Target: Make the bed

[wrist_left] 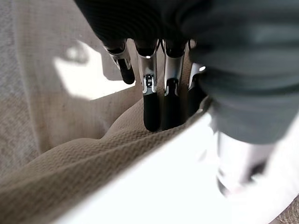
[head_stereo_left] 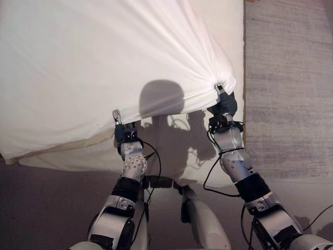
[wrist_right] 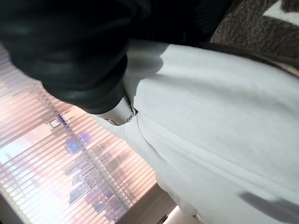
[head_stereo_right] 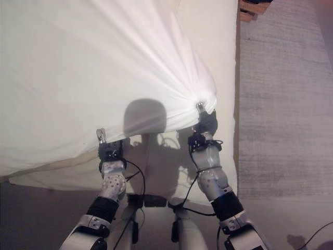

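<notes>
Sheet (head_stereo_left: pixel 93 62) is held up over the bed (head_stereo_left: pixel 223 21), edge lifted at the near side. Right hand (head_stereo_left: pixel 225 101) is clamped on a bunched corner of the sheet; folds fan out from the grip across the cloth. In the right wrist view the cloth (wrist_right: pixel 219 121) is seen pulled taut past the hand's dark cover, with window blinds (wrist_right: pixel 70 168) behind. Left hand (head_stereo_left: pixel 120 126) is raised at the sheet's lower edge. In the left wrist view its fingers (wrist_left: pixel 150 107) are seen curled down onto the beige underside fabric, thumb (wrist_left: pixel 238 168) over the white top side, closing to pinch the edge. Carpet (head_stereo_left: pixel 291 78) lies to the bed's right.
</notes>
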### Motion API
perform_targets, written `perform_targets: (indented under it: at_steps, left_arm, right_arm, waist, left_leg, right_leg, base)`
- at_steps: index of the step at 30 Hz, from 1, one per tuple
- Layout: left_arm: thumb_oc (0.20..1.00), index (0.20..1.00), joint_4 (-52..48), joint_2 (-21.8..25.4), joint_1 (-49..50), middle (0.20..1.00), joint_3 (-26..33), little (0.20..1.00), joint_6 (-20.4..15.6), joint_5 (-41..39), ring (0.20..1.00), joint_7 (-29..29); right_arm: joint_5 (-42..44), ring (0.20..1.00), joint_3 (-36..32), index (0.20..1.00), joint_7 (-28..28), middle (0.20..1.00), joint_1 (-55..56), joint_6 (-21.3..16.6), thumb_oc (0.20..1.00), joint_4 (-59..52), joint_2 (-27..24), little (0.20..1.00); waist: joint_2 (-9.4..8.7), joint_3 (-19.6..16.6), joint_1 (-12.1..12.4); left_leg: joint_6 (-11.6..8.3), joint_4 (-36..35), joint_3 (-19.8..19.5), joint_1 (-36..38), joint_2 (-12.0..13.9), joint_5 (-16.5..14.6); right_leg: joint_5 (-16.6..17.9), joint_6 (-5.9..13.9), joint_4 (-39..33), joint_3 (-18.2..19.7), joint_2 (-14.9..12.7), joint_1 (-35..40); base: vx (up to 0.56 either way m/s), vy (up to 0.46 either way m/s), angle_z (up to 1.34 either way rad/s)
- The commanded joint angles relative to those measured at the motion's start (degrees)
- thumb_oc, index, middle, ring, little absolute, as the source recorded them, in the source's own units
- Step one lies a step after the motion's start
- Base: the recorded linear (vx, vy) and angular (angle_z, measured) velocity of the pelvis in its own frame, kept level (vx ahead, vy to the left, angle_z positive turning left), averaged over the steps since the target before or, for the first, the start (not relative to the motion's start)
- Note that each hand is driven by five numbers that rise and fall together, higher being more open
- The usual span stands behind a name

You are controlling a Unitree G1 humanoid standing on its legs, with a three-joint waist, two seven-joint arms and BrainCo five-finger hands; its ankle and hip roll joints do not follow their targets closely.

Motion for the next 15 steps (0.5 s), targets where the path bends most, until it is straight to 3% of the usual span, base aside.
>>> perform_targets:
  at_steps: [1, 15]
  left_arm:
    - [0.2, 0.2, 4.5, 2.5, -1.1, 0.2, 4.9, 0.2, -1.1, 5.9, 0.2, -1.5]
    - [0.2, 0.2, 7.8, 7.6, -1.7, 0.2, 3.2, 0.2, 3.2, 10.4, 0.2, -7.9]
  right_arm:
    - [-0.1, 0.2, -10.3, 0.2, 1.6, 0.2, 10.2, -10.4, 0.2, -4.4, -2.5, 0.2]
    - [3.9, 0.2, -7.5, 0.2, 8.3, 0.2, 14.5, -7.8, 0.2, 2.8, -0.5, 0.2]
  waist:
    - [1.29, -7.3, -2.2]
    - [1.42, -7.5, -2.3]
  left_leg:
    - [0.47, -0.1, -1.0, 2.5, -1.4, -4.9]
    - [0.12, -0.1, -1.3, 1.8, -0.9, -4.4]
  right_leg:
    - [-4.6, 1.13, 7.2, 0.4, 3.0, -4.3]
    - [-4.7, 0.88, 8.3, 0.2, 3.3, -5.4]
  base:
    - [0.0, -0.011, 0.05]
    - [0.0, -0.003, 0.01]
